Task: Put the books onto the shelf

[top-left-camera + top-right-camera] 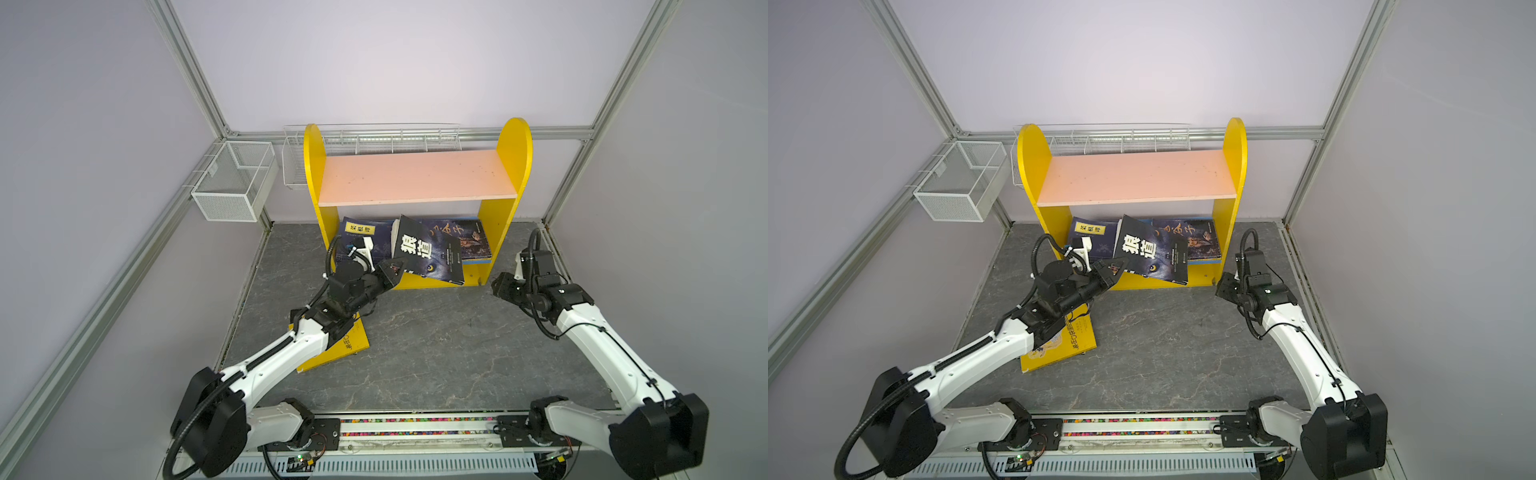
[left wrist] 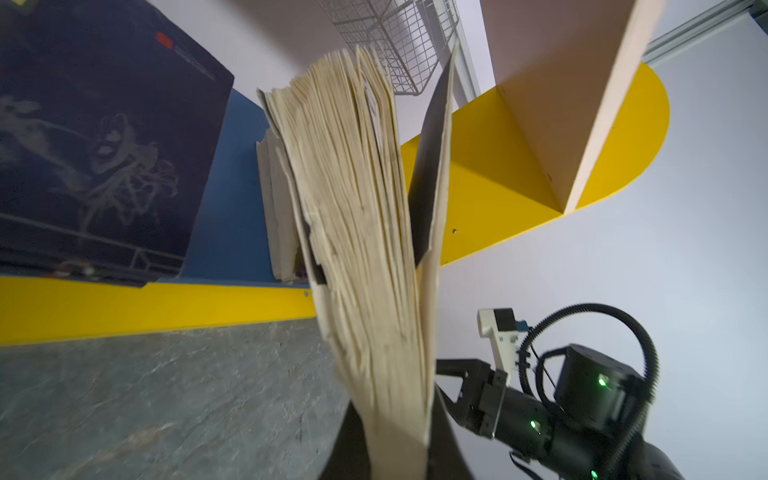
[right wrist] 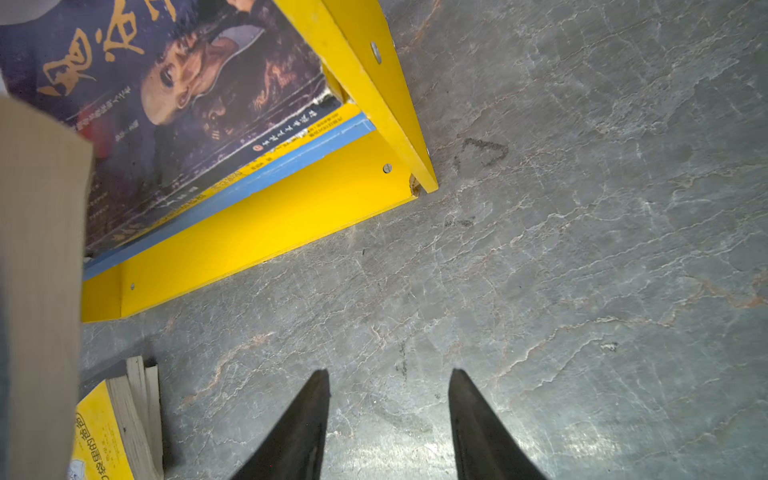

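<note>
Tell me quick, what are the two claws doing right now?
Left claw: closed, holding the black book with white characters.
Right claw: open, holding nothing.

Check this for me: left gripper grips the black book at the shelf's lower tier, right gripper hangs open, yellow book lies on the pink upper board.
One slip: the yellow book is not on the pink upper board; both top views show it lying on the table. The rest holds: the left gripper grips the black book at the lower tier, and the right gripper hangs open.
</note>
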You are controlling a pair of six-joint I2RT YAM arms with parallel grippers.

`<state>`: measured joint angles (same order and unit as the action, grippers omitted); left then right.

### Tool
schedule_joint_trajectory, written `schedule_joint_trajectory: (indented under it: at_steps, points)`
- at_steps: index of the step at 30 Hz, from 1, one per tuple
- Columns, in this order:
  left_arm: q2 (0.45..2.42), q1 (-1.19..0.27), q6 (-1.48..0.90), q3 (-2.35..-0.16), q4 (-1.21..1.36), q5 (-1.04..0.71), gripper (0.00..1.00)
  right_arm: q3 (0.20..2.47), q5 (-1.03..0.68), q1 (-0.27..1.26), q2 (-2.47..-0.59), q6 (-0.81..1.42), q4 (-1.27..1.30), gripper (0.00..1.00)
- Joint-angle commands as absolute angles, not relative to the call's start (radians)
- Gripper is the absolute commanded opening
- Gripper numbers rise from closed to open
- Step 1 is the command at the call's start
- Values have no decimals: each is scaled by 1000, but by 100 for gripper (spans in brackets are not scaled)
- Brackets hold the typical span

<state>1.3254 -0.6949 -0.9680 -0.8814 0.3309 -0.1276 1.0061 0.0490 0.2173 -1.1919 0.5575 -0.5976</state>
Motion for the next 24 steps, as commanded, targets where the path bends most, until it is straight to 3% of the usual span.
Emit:
schedule_joint_trajectory:
  at_steps: [1,8,24]
  points:
    - [1406,-712,-961,-996,469,-40,0,1050,60,212,-1204,539,-625,50]
    - [1566,-719,-907,-1177,403,32,0,1046,52,176,-1197,535,-626,50]
    - [1864,-752,-1066,-1361,445,-28,0,1067,58,144,-1199,518,-650,50]
